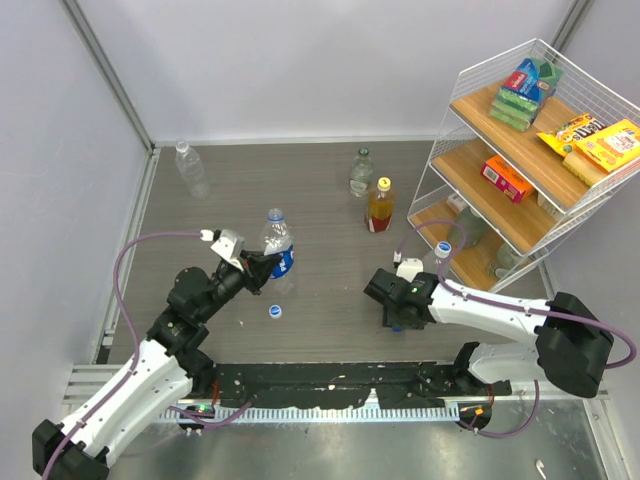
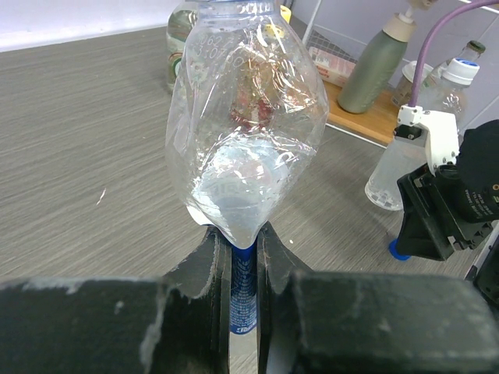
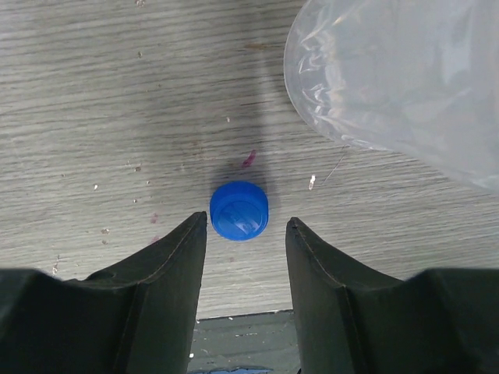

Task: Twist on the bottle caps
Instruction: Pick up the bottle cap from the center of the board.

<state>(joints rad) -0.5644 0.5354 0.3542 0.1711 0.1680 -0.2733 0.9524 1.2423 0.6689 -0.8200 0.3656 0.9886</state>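
Note:
My left gripper [image 2: 240, 234] is shut on the blue-labelled band of a clear crumpled bottle [image 2: 245, 117], which it holds upright above the table [image 1: 277, 240]. My right gripper [image 3: 245, 222] points down at the table and stands open. A dark blue cap [image 3: 239, 210] lies flat just ahead of its fingertips, touching neither. In the left wrist view this cap [image 2: 399, 249] peeks out under the right gripper [image 2: 437, 226]. A white cap with a blue middle [image 1: 274, 311] lies on the table below the held bottle. A clear bottle [image 3: 398, 78] stands close to the right gripper's far right.
An amber bottle with a yellow cap [image 1: 379, 205] and a clear bottle [image 1: 361, 172] stand at the back centre. Another clear bottle [image 1: 190, 168] stands at the back left. A wire shelf rack [image 1: 530, 160] with boxed snacks fills the right side.

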